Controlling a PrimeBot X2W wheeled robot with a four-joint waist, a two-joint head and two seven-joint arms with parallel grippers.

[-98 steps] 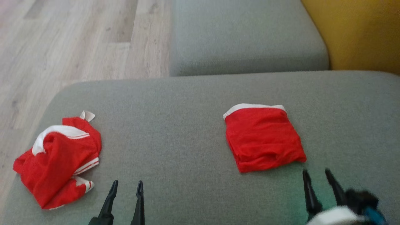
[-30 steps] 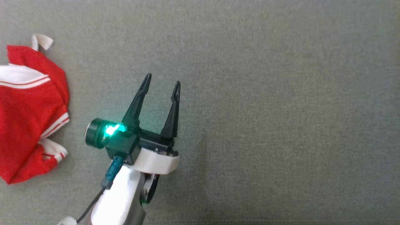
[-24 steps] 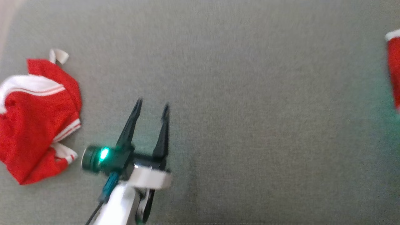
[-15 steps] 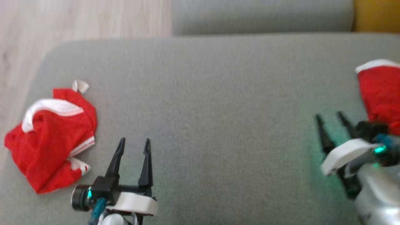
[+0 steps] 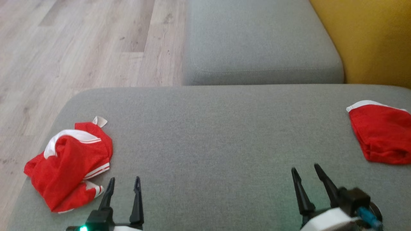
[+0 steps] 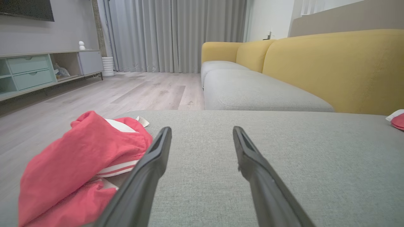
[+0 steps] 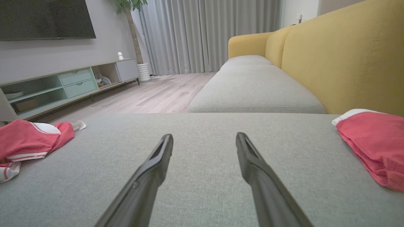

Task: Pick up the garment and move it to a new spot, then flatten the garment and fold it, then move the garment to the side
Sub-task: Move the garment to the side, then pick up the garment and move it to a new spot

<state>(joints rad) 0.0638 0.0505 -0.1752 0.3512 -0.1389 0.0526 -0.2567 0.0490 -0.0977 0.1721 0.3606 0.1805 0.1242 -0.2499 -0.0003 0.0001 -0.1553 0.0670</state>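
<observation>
The garment (image 5: 379, 134) lies folded into a red square with a white top edge at the far right of the grey seat cushion (image 5: 218, 134); it also shows in the right wrist view (image 7: 372, 142). A second red jersey (image 5: 69, 163) with white panels and striped trim lies crumpled at the cushion's left end (image 6: 79, 148). My left gripper (image 5: 124, 179) is open and empty just right of that heap, fingers (image 6: 157, 157) low over the fabric. My right gripper (image 5: 305, 168) is open and empty, left of and nearer than the folded garment.
Another grey cushion (image 5: 260, 41) extends beyond this one, with the yellow backrest (image 5: 369, 38) along the right. Wood floor (image 5: 80, 48) lies past the cushion's left and far-left edges. A low TV cabinet (image 7: 63, 85) stands across the room. Bare cushion spans the space between the two red pieces.
The folded garment now lies much farther right on the cushion than at first. The head camera dipped low and came back up. Both grippers are back at the bottom edge, open.
</observation>
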